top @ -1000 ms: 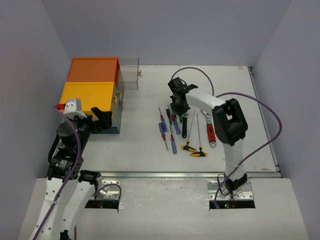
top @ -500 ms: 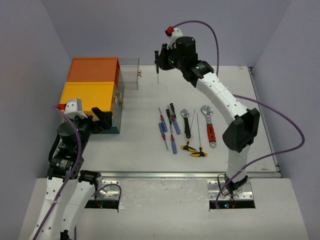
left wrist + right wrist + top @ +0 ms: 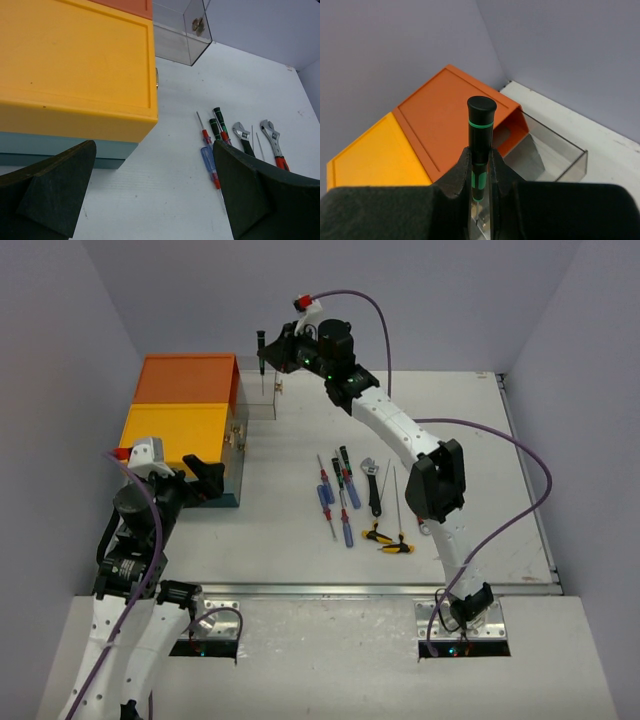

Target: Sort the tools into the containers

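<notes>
Whereas one second ago the right arm was bent low over the row of tools on the desk (image 3: 280, 540), it is now stretched far to the back left. The right fingers (image 3: 464, 172) are clamped on a black screwdriver with green rings (image 3: 481, 125). They hold it upright, the handle up and the thin blade pointing down, high over the clear drawer (image 3: 555, 155) that stands pulled out from the orange-topped half of the containers (image 3: 185, 380). I judge from this that the pick is finished and the carrying almost also; what is left for this tool is to bring it down and let it go into the drawer. Whether the tip is exactly above the opening, I cannot tell. The other tools (image 3: 350, 500) lie together in the middle of the desk, not yet sorted. The left arm has not moved: it is folded beside the yellow-topped half, the left fingers (image 3: 55, 185) wide apart and holding nothing.
</notes>
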Tool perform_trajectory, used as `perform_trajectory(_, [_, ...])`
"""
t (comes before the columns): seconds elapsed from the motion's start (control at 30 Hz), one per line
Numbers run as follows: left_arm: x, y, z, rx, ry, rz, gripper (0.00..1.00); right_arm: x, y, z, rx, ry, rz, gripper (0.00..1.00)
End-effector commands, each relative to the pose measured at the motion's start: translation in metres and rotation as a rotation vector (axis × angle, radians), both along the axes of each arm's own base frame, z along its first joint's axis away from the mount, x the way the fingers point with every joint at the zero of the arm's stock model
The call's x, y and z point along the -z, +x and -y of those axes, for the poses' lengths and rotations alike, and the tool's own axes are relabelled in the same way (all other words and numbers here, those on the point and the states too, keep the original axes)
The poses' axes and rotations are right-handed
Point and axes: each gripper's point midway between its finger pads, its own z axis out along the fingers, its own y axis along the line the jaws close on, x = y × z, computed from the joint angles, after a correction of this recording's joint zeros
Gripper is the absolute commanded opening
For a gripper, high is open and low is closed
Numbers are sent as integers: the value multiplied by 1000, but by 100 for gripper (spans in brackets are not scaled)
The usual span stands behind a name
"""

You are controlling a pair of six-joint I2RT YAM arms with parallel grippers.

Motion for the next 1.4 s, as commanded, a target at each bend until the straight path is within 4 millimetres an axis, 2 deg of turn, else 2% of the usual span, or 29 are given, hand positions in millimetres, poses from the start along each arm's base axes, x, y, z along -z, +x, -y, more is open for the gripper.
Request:
perform_trajectory(0.0, [-14, 1, 6, 27, -13, 64, 100, -55, -8, -10, -34, 84, 166, 0])
perform_trajectory(0.23, [-15, 1, 7, 38, -13, 67, 100, 13, -1, -25, -21, -112, 160, 0])
perform_trajectory(0.37, [-16, 0, 8, 41, -13, 70, 100, 23, -4, -23, -18, -147, 122, 1])
perform_trajectory(0.4, [-15, 1, 8, 42, -13, 66, 100, 24, -7, -24, -14, -158, 118, 4])
perform_trajectory(0.43, [-14, 1, 9, 44, -13, 62, 100, 24, -9, -23, -3, -178, 116, 9])
perform_trajectory(0.47, [-14, 1, 9, 44, -13, 62, 100, 24, -11, -23, 0, -185, 115, 23])
perform_trajectory(0.5, [-14, 1, 9, 44, -13, 62, 100, 18, -13, -24, 5, -186, 121, 47])
perform_trajectory(0.53, [-14, 1, 9, 44, -11, 61, 100, 13, -14, -24, 7, -186, 122, 54])
perform_trajectory(0.57, [-13, 2, 9, 44, -11, 60, 100, 13, -17, -21, 6, -199, 102, 59])
perform_trajectory(0.63, [-13, 1, 8, 42, -12, 60, 100, -14, -23, -12, 36, -187, 112, 68])
perform_trajectory(0.73, [-13, 1, 8, 41, -12, 61, 100, -52, -34, 20, 145, -204, 86, 73])
perform_trajectory(0.77, [-14, 1, 8, 41, -14, 62, 100, -54, -38, 33, 183, -226, 61, 73])
perform_trajectory(0.87, [-12, 2, 8, 39, -13, 56, 100, 4, -47, 104, 409, -442, -113, 75])
perform_trajectory(0.9, [-13, 2, 8, 39, -13, 57, 100, -4, -58, 132, 467, -458, -130, 73])
perform_trajectory(0.93, [-12, 2, 8, 39, -13, 58, 100, 18, -70, 159, 499, -498, -188, 69])
perform_trajectory(1.0, [-12, 2, 8, 40, -13, 58, 100, 75, -95, 209, 550, -560, -330, 64])
perform_trajectory(1.07, [-13, 2, 9, 42, -14, 59, 100, 114, -112, 236, 567, -590, -425, 55])
perform_trajectory(1.1, [-12, 3, 9, 44, -14, 56, 100, 140, -122, 253, 585, -610, -470, 43])
perform_trajectory(1.13, [-11, 3, 9, 44, -14, 52, 100, 165, -131, 264, 590, -646, -515, 37])
perform_trajectory(1.17, [-12, 3, 9, 45, -14, 53, 100, 168, -131, 265, 593, -644, -518, 36])
perform_trajectory(1.2, [-11, 3, 9, 44, -14, 52, 100, 187, -136, 264, 557, -662, -548, 30])
perform_trajectory(1.3, [-11, 3, 9, 42, -13, 51, 100, 212, -135, 258, 512, -704, -599, 25])
perform_trajectory(1.37, [-12, 3, 8, 38, -13, 54, 100, 237, -130, 270, 564, -773, -644, 19])
